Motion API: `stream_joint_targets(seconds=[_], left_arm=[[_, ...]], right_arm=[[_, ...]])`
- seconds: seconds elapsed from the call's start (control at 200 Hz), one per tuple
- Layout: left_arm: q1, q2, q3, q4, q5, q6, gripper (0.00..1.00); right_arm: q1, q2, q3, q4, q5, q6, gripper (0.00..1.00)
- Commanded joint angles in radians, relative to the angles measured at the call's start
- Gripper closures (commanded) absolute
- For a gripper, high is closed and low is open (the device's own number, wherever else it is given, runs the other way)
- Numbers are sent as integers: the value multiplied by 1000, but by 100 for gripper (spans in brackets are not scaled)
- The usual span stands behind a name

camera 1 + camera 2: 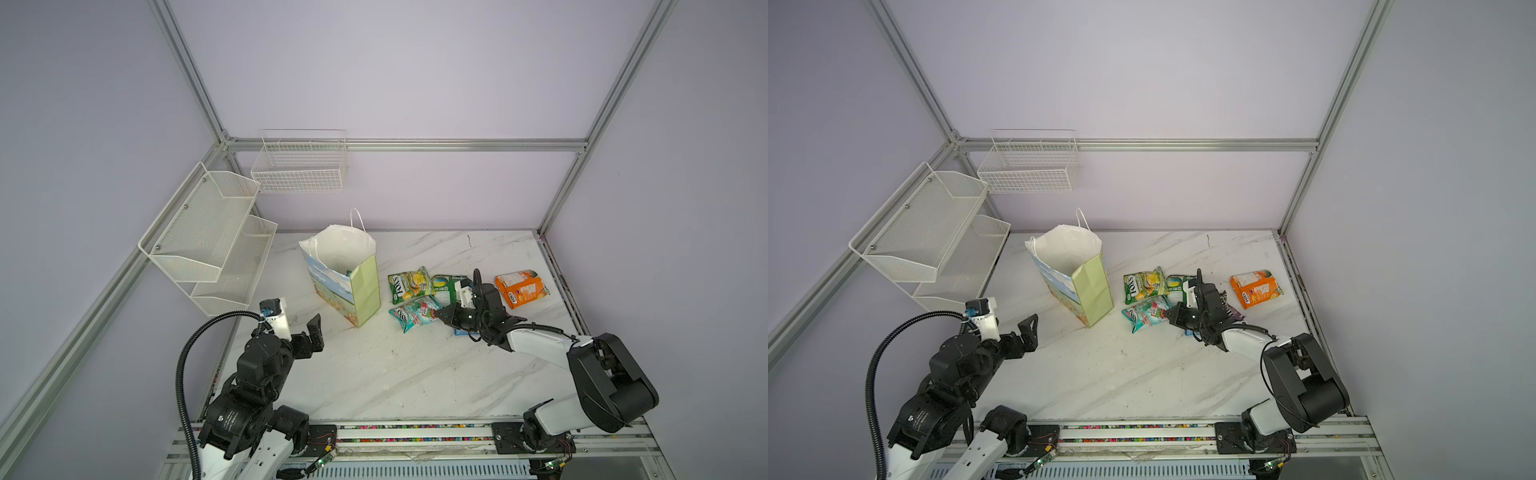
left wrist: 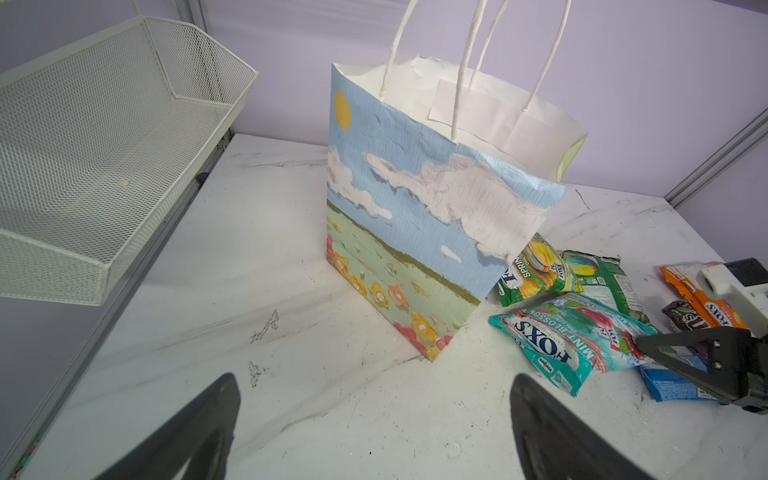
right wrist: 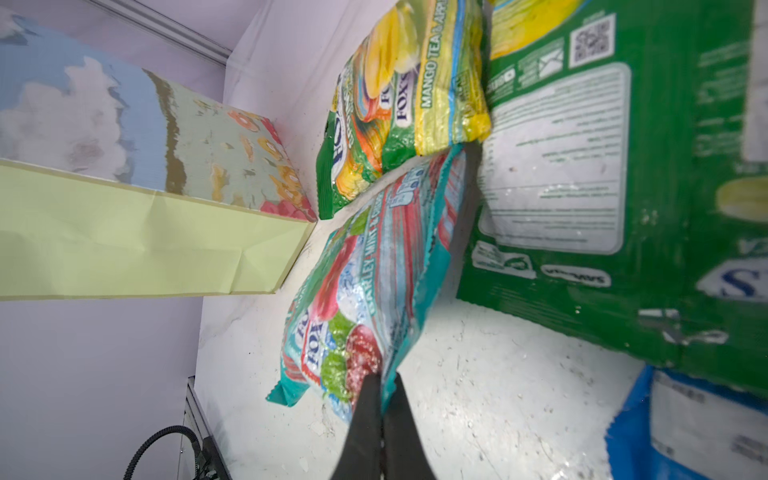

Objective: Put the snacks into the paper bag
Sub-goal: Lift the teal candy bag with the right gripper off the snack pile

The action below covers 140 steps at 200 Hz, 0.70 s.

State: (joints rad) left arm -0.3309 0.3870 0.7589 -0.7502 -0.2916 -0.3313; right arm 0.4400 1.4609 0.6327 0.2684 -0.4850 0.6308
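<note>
The paper bag (image 1: 345, 274) (image 1: 1075, 274) (image 2: 415, 232) stands upright and open on the left part of the marble table. To its right lie a teal packet (image 1: 413, 311) (image 1: 1144, 313) (image 3: 365, 291), two green packets (image 1: 409, 282) (image 1: 446, 286), an orange packet (image 1: 521, 289) (image 1: 1256, 289), a dark purple bar (image 1: 1233, 309) (image 2: 685, 318) and a small blue packet (image 2: 673, 384) (image 3: 685, 424). My right gripper (image 1: 441, 313) (image 1: 1170, 313) (image 3: 384, 382) is low over the table, shut on the teal packet's edge. My left gripper (image 1: 309, 328) (image 2: 374, 382) hovers open and holds nothing, near the bag's front left.
A white two-tier mesh shelf (image 1: 208, 245) hangs on the left frame, close to the left arm. A white wire basket (image 1: 299, 166) is fixed to the back wall. Aluminium frame posts (image 1: 552, 199) bound the table's right and back edges.
</note>
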Motion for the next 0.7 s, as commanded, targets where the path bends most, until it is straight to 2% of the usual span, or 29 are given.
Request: stream_joint_targets(seconds=[0.0, 0.35, 0.695], left_arm=[[-7, 7, -13, 22, 6, -8, 0], [-7, 7, -13, 21, 5, -8, 0], [-7, 7, -13, 21, 7, -8, 0]], right_arm=[[18, -19, 18, -13, 16, -25, 100], [77, -19, 69, -72, 71, -56, 100], [161, -43, 181, -238, 232, -136, 100]])
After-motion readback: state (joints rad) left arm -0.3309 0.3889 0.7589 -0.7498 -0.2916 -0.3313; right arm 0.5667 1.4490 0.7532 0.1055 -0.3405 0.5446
